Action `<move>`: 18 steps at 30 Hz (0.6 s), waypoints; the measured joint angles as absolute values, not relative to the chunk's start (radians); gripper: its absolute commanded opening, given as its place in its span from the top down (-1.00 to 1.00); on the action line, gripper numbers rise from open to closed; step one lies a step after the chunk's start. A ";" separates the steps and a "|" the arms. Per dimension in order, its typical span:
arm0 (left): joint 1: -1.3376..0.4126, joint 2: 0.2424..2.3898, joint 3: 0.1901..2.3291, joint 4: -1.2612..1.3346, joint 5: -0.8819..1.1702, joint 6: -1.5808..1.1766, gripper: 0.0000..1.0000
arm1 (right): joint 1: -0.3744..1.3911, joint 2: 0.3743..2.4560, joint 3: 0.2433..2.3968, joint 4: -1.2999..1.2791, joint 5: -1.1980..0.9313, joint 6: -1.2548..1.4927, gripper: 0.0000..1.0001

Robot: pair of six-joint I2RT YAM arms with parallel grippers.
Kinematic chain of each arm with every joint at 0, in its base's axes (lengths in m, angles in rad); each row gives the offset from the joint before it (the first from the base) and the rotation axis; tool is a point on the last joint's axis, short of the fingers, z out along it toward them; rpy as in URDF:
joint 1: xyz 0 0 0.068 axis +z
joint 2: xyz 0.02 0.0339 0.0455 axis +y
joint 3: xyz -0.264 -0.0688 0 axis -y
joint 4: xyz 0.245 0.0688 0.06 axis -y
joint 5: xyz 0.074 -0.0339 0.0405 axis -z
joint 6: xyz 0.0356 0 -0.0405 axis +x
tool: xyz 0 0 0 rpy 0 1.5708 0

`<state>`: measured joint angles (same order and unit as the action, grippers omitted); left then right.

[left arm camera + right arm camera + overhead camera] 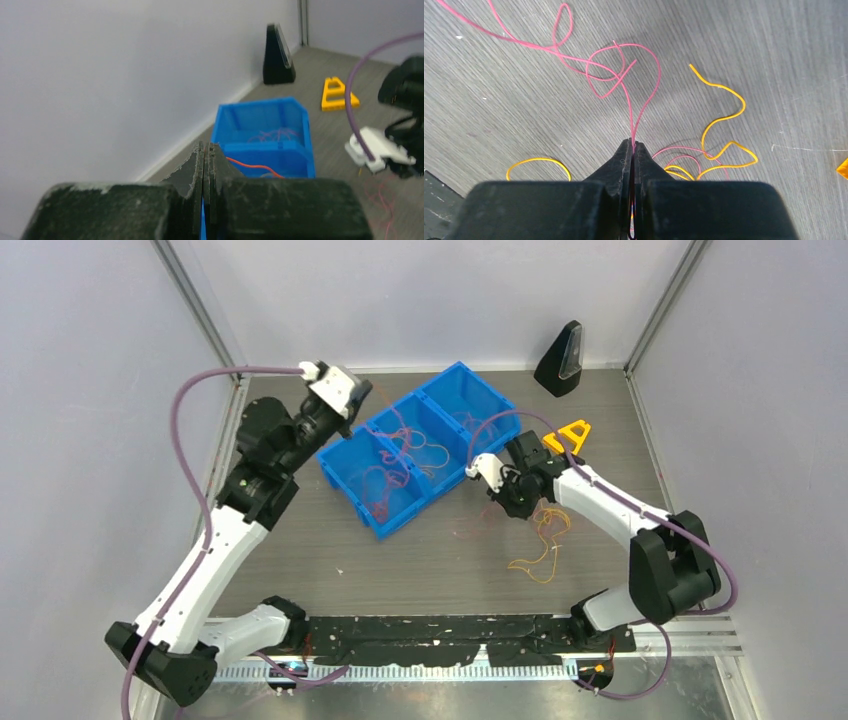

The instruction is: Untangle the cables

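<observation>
- Scuffed black fingers of the right tool fill the bottom of its wrist view. They are pressed fully together, pinching a pink cable between them.
- From the pinch the strand runs away over the counter in loose loops that cross one another. Holding it at one spot probably lets the arm draw it clear of its neighbours.
- Just beside this tool, to the right, an orange-yellow cable curls in open bends and overlaps a second pink loop close to the fingers.
- The left tool is raised by the far left corner of a blue bin, likely hovering over the pile inside.
- Its fingers meet with no gap. A thin red-orange strand appears just behind one tip and runs into the bin, but whether it is caught between them cannot be told.
- Seen from above, the bin is hard, glossy plastic with straight walls, split into compartments. A knot of red and pink cables lies in them.
- Every wire is hair-thin, limp and smooth, so it lies wherever it falls and snags easily on the others.
- The counter is matte grey with a fine wood grain, and the bright strands show clearly against it.
- Judging by the heap in the bin, much of the sorting is already done.
</observation>
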<state>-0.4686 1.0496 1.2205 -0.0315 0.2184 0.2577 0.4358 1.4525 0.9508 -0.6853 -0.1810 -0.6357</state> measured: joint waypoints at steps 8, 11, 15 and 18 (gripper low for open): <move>-0.415 1.090 1.031 -0.012 0.258 0.338 1.00 | 0.406 1.398 0.978 -0.727 -0.191 -0.625 0.89; -0.361 1.109 1.023 -0.009 0.271 0.355 1.00 | 0.394 1.383 0.978 -0.743 -0.196 -0.625 0.89; -0.322 1.110 0.968 -0.008 0.327 0.423 1.00 | 0.381 1.360 0.989 -0.757 -0.217 -0.622 0.89; -0.321 1.110 0.891 -0.014 0.365 0.480 1.00 | 0.377 1.332 1.009 -0.761 -0.249 -0.622 0.89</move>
